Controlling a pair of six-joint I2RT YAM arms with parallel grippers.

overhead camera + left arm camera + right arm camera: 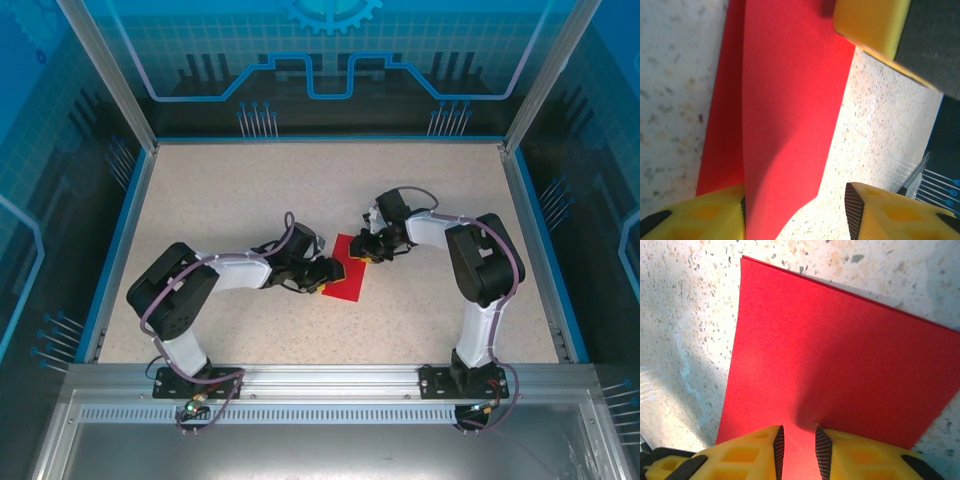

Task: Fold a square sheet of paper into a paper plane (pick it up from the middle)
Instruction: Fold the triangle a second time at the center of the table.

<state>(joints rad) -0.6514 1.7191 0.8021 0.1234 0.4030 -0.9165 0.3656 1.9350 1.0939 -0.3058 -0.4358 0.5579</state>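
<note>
The square sheet of paper (352, 281) lies near the middle of the table (240, 200), bright red against the speckled beige top. In the left wrist view the sheet (790, 100) shows two layers: a broad upper panel, and a narrower strip of the same red running along one side of it, set apart by a straight line. In the right wrist view the sheet (830, 350) shows a broad flat face with clean straight edges, and one corner lies on the bare table.

The left claw (330, 272) meets the sheet at the side nearer the left arm. Its jaws stand well apart: one yellow finger (700, 217) touches the red paper, while the other (890, 215) hangs over bare table just beside the sheet's edge, so the left claw (795, 217) grips nothing.

The right claw (372, 250) comes to the sheet from the opposite side. Its jaws are narrow, and the right claw (797, 445) has the sheet's flat face under the slim gap between its ribbed pads (823, 450), not pinched there, with a slight dark shadow leading up to them. One of its yellow fingers (870, 22) also shows at the sheet's far end in the left wrist view.

Around the table runs a blue rim (122, 215).
</note>
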